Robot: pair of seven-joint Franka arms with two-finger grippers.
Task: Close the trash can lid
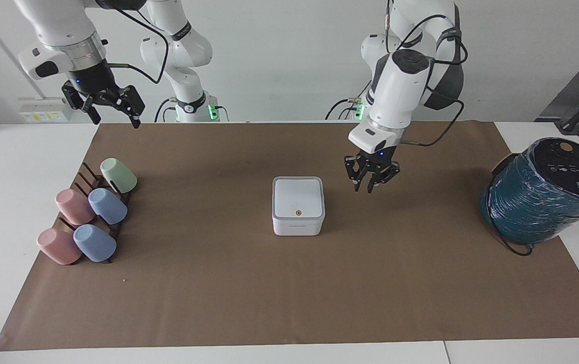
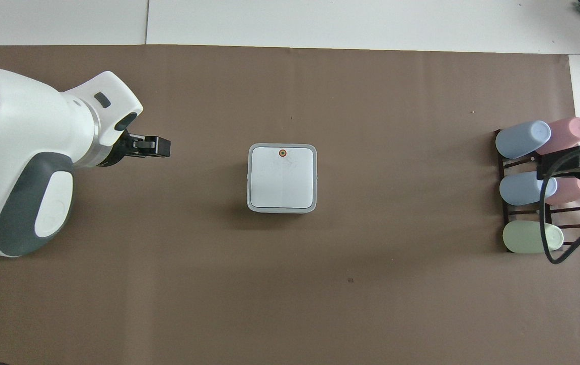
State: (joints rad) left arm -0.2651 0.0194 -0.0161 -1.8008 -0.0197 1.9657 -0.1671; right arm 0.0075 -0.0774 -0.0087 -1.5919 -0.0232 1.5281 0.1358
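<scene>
The white square trash can (image 1: pixel 298 224) with a grey rim stands mid-table on the brown paper, and also shows in the overhead view (image 2: pixel 281 208). Its lid (image 1: pixel 298 196) lies flat and closed, orange dot up (image 2: pixel 282 177). My left gripper (image 1: pixel 363 190) hangs in the air beside the can, toward the left arm's end, clear of it and holding nothing. It is opening. My right gripper (image 1: pixel 117 123) waits high up, open and empty, over the cup rack in the overhead view (image 2: pixel 576 165).
A dark rack (image 1: pixel 85 175) with several pastel cups lies toward the right arm's end (image 2: pixel 538 210). A large teal-wrapped cylinder with a black top (image 1: pixel 542 197) stands at the left arm's end of the brown paper (image 1: pixel 289 293).
</scene>
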